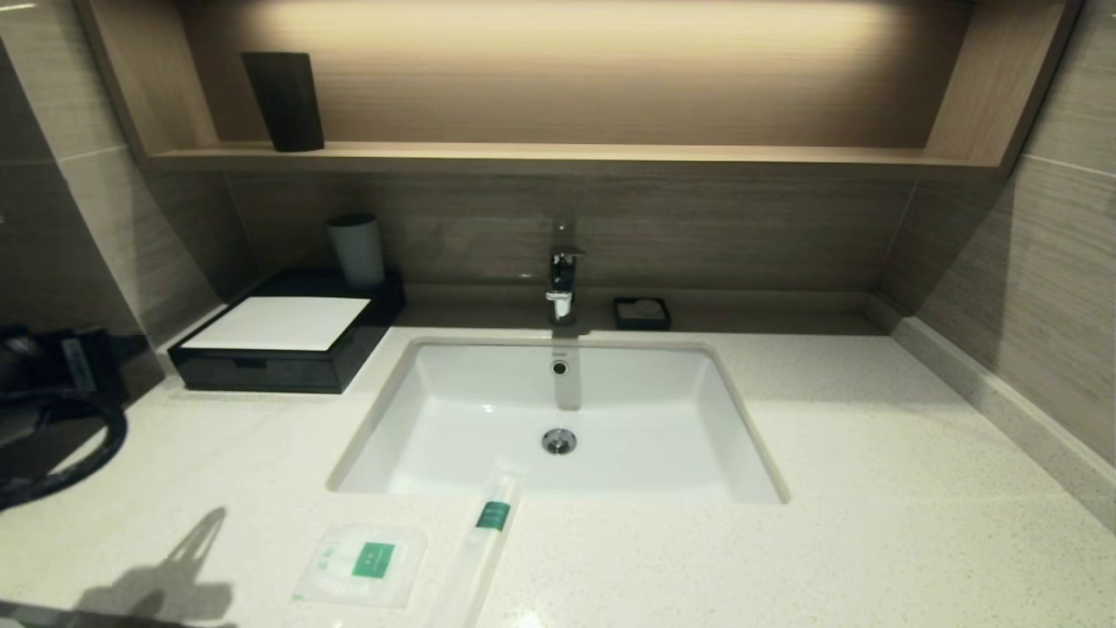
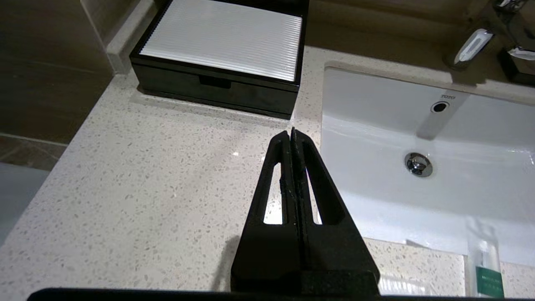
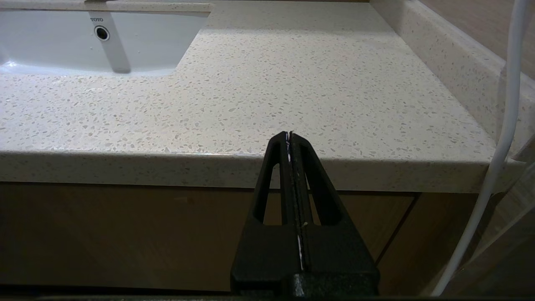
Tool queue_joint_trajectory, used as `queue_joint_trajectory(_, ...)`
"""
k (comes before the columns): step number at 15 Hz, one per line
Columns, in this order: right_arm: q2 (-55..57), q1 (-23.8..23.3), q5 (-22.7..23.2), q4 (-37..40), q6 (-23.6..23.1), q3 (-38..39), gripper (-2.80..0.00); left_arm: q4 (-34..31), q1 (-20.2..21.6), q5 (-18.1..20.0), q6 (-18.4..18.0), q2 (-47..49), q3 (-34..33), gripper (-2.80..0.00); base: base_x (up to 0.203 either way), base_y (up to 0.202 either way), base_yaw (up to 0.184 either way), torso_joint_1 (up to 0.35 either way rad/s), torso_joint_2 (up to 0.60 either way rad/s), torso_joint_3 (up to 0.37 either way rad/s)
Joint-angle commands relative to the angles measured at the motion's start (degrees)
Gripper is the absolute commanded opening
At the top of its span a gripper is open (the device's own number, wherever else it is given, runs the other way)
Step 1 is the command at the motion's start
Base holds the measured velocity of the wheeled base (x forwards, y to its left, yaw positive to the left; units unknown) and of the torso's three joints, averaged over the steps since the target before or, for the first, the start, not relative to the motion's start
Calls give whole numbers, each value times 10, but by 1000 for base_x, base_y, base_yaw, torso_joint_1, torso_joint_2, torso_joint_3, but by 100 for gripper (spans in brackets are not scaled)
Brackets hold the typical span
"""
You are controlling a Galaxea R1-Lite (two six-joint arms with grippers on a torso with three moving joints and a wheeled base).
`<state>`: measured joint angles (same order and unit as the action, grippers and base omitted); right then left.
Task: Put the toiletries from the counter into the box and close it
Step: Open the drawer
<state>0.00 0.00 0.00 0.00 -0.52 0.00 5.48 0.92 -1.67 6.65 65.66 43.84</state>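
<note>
Slim packet (image 2: 487,267) cut off below.

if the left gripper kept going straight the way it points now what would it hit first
Probably the front of the black box. The left gripper, shut, hangs over the counter aimed toward the box's near corner; depth is unclear, so it might meet bare counter first.

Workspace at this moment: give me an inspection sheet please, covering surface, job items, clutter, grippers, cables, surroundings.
Surface: speckled counter with sunken basin.
Job's things: square packet and slim packet on the near edge; black box shut, back left.
Clutter: cup, soap dish, tap.
Grippers: left gripper shut, empty, above the counter; right gripper shut, before the counter edge.
Cables: white cable; black hose.
Surroundings: wooden shelf holding a dark vase.
</note>
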Motion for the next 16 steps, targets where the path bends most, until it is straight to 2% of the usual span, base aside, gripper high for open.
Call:
queue_joint_trajectory(1, -1, 0, 0, 0, -1, 0, -280, 8, 1, -1, 4, 82, 16, -280, 0, 0, 0, 0, 0, 0)
queue_joint_trajectory(4, 0, 0, 0, 0, 0, 0, -280, 54, 7, -13, 7, 146, 26, -280, 0, 0, 0, 0, 0, 0)
queue_joint_trajectory(6, 0, 0, 0, 0, -1, 0, -280, 114, 9, -24, 11, 172, 19, -280, 0, 0, 0, 0, 0, 0)
queue_joint_trajectory(10, 0, 1, 0, 0, -1, 0, -280, 236, 8, -57, 13, 199, -35, -280, 0, 0, 0, 0, 0, 0)
queue_joint_trajectory(13, 0, 0, 0, 0, -1, 0, -280, 353, 8, -66, 7, 231, -86, -280, 0, 0, 0, 0, 0, 0)
queue_joint_trajectory(16, -1, 0, 0, 0, 0, 0, -280, 404, 8, -71, 4, 268, -95, -280, 0, 0, 0, 0, 0, 0)
